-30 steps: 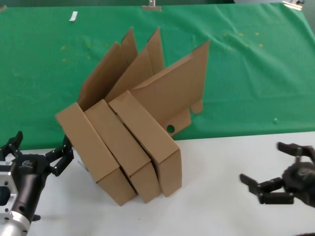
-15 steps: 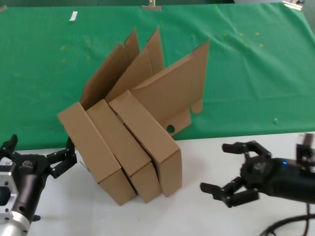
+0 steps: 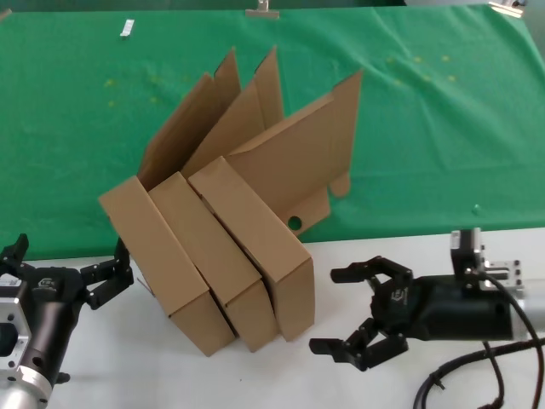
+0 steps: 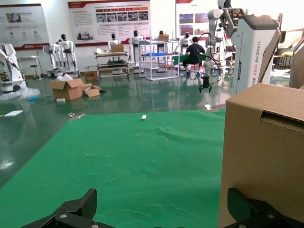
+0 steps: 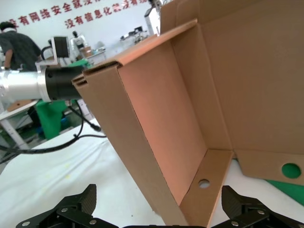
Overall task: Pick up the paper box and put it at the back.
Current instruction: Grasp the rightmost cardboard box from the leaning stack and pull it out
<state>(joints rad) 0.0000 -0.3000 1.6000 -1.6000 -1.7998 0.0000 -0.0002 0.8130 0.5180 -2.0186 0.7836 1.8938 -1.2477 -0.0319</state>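
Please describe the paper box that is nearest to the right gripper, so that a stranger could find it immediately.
Look at the near edge of the green cloth, where three brown cardboard boxes lean together. The paper box is the one on the robot's right end of that row, facing the open right gripper. Only its raised lid shows a small round hole against the green.

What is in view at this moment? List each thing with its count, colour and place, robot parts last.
paper box: 3, brown cardboard, leaning side by side at centre, lids open, straddling the cloth's front edge; this is the one nearest the right gripper
green cloth: 1, green with yellow specks, across the back
white tabletop: 1, white, in front
small white object: 1, far back left on the cloth
left gripper: 1, black, open, near left, beside the leftmost box
right gripper: 1, black, open, near right, facing the rightmost box
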